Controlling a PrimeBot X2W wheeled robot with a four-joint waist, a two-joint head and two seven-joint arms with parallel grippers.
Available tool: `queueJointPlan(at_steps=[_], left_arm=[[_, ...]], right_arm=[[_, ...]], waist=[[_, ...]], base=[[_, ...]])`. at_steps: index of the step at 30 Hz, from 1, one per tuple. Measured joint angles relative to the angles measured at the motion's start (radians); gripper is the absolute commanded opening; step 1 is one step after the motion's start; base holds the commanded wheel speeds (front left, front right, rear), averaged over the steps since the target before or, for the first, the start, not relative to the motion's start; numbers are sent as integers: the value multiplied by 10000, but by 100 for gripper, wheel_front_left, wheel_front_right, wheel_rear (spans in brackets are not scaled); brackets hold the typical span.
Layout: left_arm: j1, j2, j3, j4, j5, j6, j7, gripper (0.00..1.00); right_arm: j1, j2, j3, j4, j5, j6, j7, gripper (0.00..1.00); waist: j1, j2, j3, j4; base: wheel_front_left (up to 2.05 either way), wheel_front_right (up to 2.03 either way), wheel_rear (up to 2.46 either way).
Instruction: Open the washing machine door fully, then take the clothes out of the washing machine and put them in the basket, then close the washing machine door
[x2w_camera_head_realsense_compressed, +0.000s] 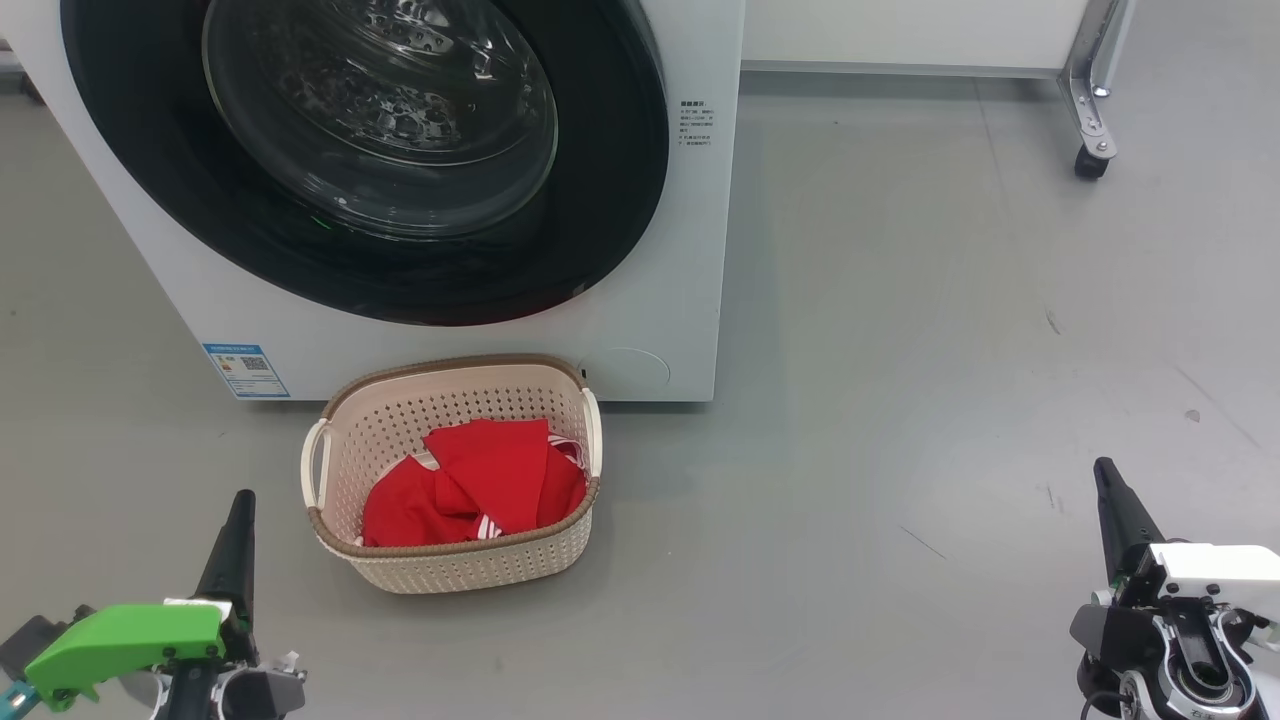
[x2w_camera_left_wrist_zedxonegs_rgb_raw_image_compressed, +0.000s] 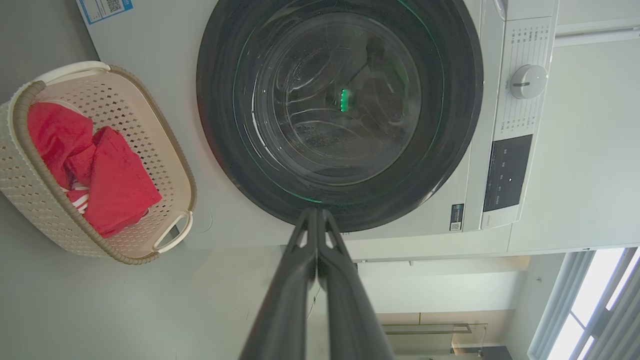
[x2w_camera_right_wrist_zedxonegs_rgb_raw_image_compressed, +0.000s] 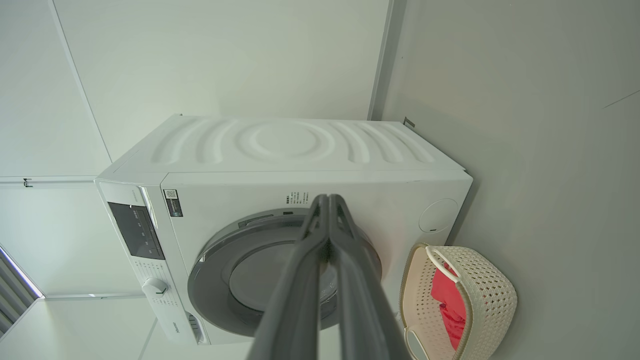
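a smooth grey floor (x2w_camera_head_realsense_compressed: 900, 420) spreads out before the robot, marked by a few faint scuffs. nearest on it stands the basket (x2w_camera_head_realsense_compressed: 470, 572), upright, just in front of the machine's lower panel; whether the two touch i cannot tell. the clothes (x2w_camera_head_realsense_compressed: 490, 470) lie bunched inside the basket, red, with white stripe trim showing at the near side. behind it rises the washing machine (x2w_camera_head_realsense_compressed: 690, 250), white, with a small blue sticker (x2w_camera_head_realsense_compressed: 245, 370) low on its left and a round filter cover (x2w_camera_head_realsense_compressed: 632, 372) low on its right. the washing machine door (x2w_camera_head_realsense_compressed: 620, 210) sits closed, flush against the front, and the steel drum shows through its clear glass. the left wrist view catches a white control knob (x2w_camera_left_wrist_zedxonegs_rgb_raw_image_compressed: 529, 81) beside a dark display. farther off to the right, a metal leg on a black caster (x2w_camera_head_realsense_compressed: 1090, 160) stands by a pale wall.

the left gripper (x2w_camera_head_realsense_compressed: 242, 500) hangs low, near the basket's left handle but apart from it, fingers pressed together on nothing, pointing toward the machine. the right gripper (x2w_camera_head_realsense_compressed: 1106, 470) is well apart on the right, over bare floor, its fingers likewise pressed together and empty.
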Motion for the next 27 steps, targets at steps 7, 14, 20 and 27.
queueJointPlan(at_steps=[7, 14, 20, 27], left_arm=[[0, 2, 6, 2, 0, 0, 0, 0], [0, 2, 10, 8, 0, 0, 0, 0], [0, 2, 13, 10, 0, 0, 0, 0], [0, 2, 17, 10, 0, 0, 0, 0]], right_arm=[[0, 0, 0, 0, 6, 0, 0, 0], [0, 0, 2, -2, 12, 0, 0, 0], [0, 0, 2, -2, 12, 0, 0, 0], [0, 0, 4, -2, 12, 0, 0, 0]], waist=[[0, 0, 0, 1], [0, 0, 0, 1], [0, 0, 0, 1], [0, 0, 0, 2]], base=[[0, 0, 0], [0, 0, 0], [0, 0, 0], [0, 0, 0]])
